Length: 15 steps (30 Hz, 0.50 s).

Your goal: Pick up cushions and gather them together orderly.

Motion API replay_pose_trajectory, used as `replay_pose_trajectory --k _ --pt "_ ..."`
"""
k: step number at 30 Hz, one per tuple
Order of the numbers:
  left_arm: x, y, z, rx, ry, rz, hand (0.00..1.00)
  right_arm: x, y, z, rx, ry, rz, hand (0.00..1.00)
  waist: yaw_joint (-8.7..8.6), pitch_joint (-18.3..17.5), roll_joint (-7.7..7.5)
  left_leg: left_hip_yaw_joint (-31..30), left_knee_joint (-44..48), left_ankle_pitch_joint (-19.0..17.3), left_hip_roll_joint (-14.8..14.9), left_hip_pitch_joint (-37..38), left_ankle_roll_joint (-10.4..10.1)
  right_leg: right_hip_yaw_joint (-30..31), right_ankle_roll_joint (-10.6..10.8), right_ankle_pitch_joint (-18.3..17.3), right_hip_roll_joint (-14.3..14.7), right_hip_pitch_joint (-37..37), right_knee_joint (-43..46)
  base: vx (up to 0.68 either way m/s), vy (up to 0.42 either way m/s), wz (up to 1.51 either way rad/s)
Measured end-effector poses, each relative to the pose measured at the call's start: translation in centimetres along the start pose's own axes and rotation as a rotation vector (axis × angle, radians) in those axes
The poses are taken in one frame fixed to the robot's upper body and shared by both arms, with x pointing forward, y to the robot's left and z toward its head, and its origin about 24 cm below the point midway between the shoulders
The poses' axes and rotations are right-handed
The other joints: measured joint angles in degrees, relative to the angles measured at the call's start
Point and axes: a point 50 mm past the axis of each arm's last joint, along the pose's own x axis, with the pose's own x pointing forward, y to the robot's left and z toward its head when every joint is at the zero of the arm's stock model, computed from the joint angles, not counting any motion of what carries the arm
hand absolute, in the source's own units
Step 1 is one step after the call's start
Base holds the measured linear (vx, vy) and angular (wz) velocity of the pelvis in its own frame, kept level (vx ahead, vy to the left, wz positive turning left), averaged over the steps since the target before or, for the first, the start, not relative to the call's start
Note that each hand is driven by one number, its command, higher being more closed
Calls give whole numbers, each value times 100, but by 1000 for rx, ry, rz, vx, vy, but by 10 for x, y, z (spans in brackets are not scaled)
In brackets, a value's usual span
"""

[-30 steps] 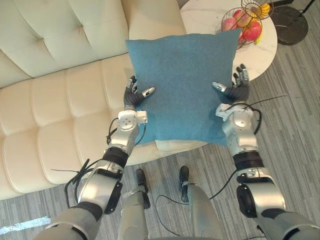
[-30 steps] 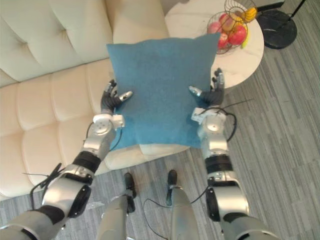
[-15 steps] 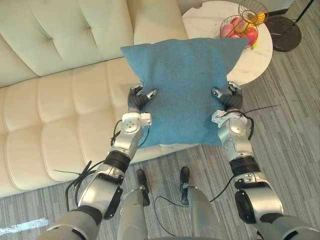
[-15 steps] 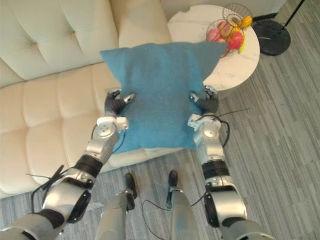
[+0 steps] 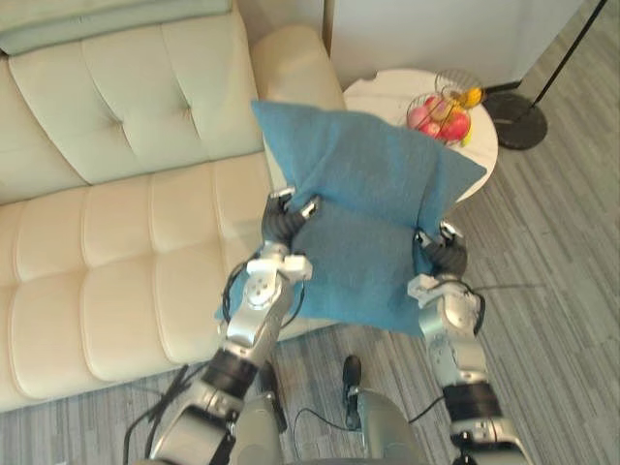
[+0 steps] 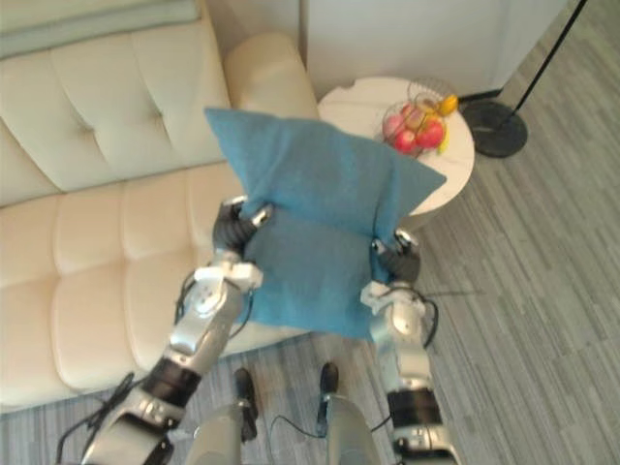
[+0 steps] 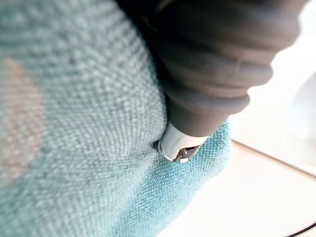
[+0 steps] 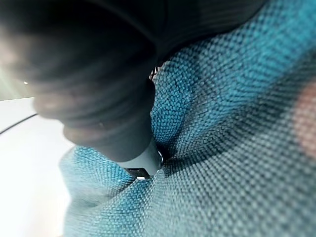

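Since a second ago the grip has tightened and risen: the left robot hand (image 5: 283,219) and right robot hand (image 5: 442,256) clench opposite edges of the blue cushion (image 5: 373,218), now sagging above the sofa (image 5: 126,223) seat's front right corner. This looks like mid-carry, so the next move probably calls for lowering it squarely onto the seat.

Head views: bright, even room light, shadows soft. Cream sofa (image 5: 116,223) evenly lit, slight shade in tufts. White side table (image 5: 383,92) top nearly washed out w/ glare. Blue cushion (image 5: 373,170) lighter on upper part, darker below crease. Wrist views: dimmer; cloth mid-lit, bg behind it v. bright, esp. left wrist view.
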Motion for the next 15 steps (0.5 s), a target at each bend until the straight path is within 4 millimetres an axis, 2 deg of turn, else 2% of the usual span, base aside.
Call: replay_pose_trajectory --k 1,7,15 --pt "-10 3 -4 -7 14 5 100 -8 -2 2 -25 -18 4 100 -1 -122 0 11 -88 0 -28 144 0 0 17 -11 -9 141 -72 78 22 2" --pt "-42 14 -8 -34 25 54 100 -32 2 4 -30 -36 43 100 -4 -558 6 -34 -406 6 -155 695 3 -6 69 -37 -53 708 -371 75 39 4" --pt "-72 30 -20 -42 92 135 100 -42 10 -3 -70 -18 98 100 15 -789 50 -173 -574 35 -304 1014 50 -40 165 139 -72 1237 -868 16 22 7"
